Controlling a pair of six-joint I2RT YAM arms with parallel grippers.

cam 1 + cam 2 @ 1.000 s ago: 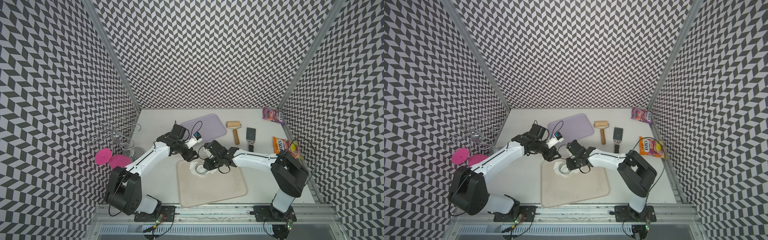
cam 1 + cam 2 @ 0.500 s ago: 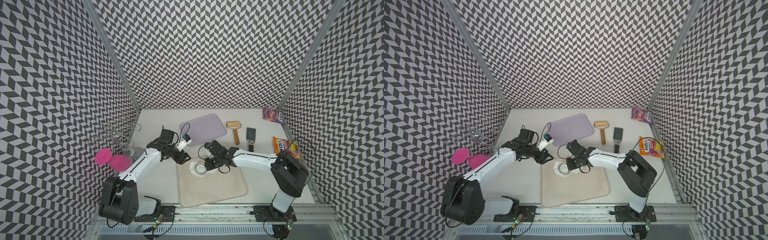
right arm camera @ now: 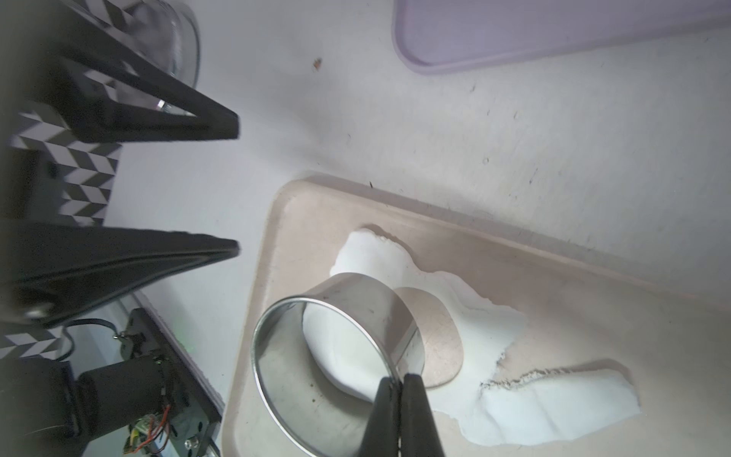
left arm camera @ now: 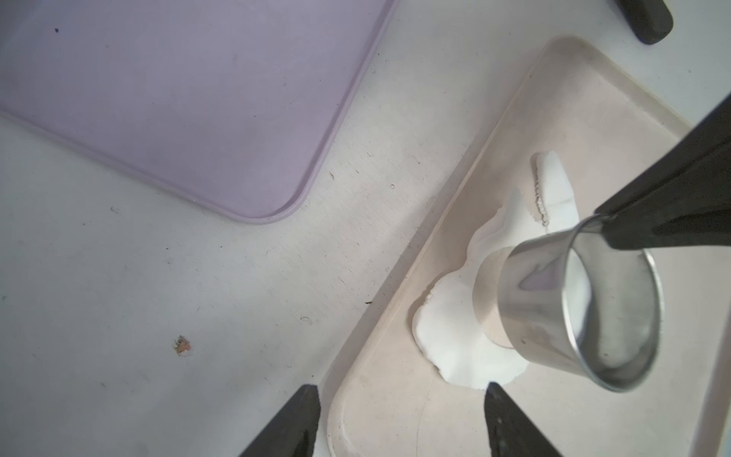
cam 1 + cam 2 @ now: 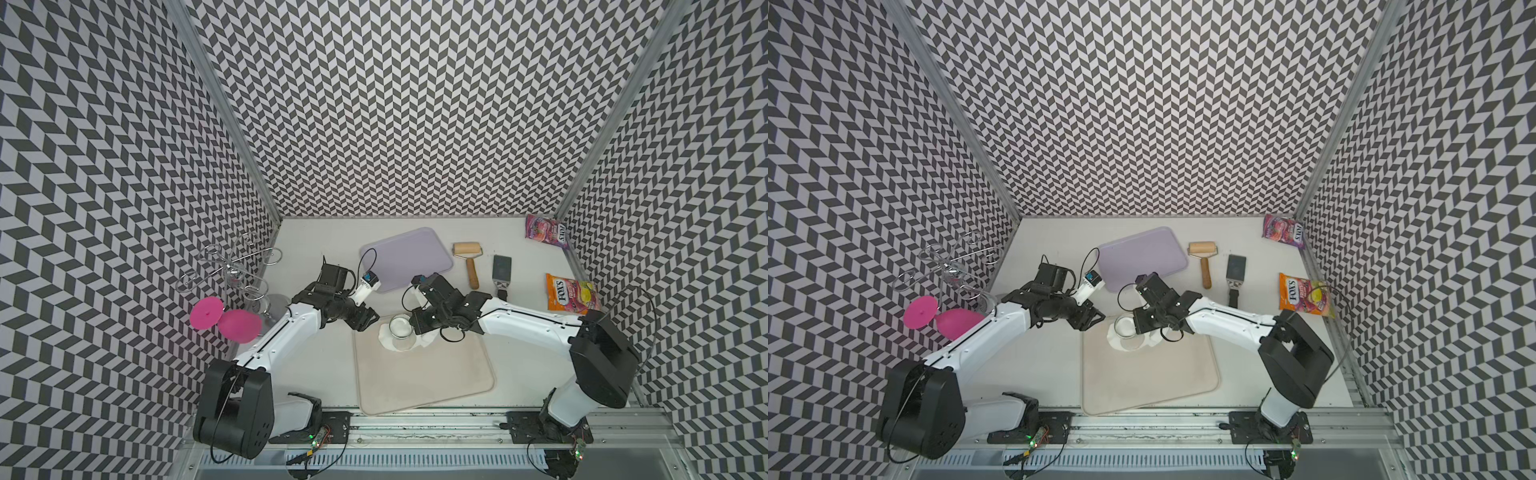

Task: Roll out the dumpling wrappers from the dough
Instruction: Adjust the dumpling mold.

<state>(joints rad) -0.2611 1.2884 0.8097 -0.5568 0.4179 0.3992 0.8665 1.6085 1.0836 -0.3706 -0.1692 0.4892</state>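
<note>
My right claw (image 3: 399, 385) is clamped on the shiny round metal cutter ring (image 3: 356, 292), tilted over the ragged white dough sheet (image 3: 490, 328); my left claw (image 4: 399, 389) gapes empty.

the orange candy bag (image 5: 571, 297), at the three o'clock side in both top views, reads "fox's" in white letters; its smaller print is too small to read. the pink-purple candy bag (image 5: 546, 230) at one o'clock carries "fox's" too, turned about.
</note>
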